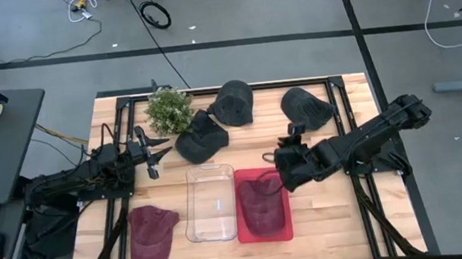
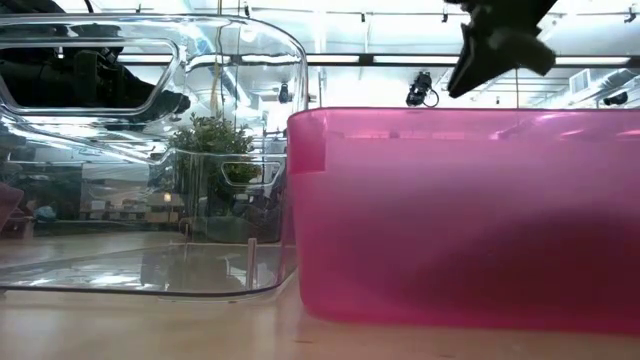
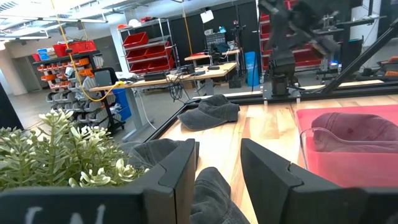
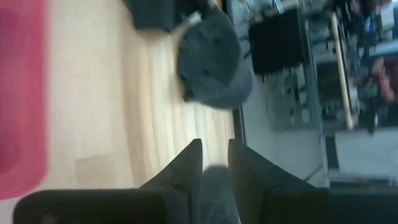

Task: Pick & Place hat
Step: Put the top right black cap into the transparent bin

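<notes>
now a soft, crumpled maroon hat fills the red bin.

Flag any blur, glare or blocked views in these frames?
Right wrist view: motion-smeared, dark cap and room streaked. Low view: pink bin fills the frame up close, clear bin throws reflections. Left wrist view: plant soft in foreground. High view: sharp, evenly lit.

There are five hats: three dark hats and two red hats. One red hat sits in the pink bin. There is one clear bin and one green plant.
</notes>
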Robot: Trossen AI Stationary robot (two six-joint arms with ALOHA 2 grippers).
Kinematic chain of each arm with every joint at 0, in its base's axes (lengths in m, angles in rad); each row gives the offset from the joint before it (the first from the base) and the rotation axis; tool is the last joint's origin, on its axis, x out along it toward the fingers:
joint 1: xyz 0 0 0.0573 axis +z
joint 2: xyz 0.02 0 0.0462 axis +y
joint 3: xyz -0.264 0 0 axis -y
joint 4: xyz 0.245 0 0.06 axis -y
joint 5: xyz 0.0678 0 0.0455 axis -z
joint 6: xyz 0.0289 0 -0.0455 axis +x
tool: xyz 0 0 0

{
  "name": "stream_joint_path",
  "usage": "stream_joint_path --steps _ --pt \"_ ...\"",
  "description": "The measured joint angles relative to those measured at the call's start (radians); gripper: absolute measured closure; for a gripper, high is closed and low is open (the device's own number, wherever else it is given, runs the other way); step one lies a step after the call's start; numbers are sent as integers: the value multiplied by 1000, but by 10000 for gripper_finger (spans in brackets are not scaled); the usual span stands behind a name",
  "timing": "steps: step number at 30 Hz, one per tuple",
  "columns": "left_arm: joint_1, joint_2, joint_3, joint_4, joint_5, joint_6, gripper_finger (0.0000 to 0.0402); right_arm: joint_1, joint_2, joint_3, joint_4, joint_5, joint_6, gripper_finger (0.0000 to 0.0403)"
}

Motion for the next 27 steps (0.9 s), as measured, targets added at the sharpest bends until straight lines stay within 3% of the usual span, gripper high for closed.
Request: stream_joint_path --steps 9,17,23,27 --pt "0 0 0 0 0 0 268 -63 -202 -185 6 -3 146 321" --pt "0 0 0 0 0 0 268 -132 -382 -287 15 -2 456 321" --pt "0 0 0 0 0 0 268 -225 -446 -342 10 -5 749 321" --pt "0 0 0 0 0 0 268 -294 -449 -372 19 -60 736 321"
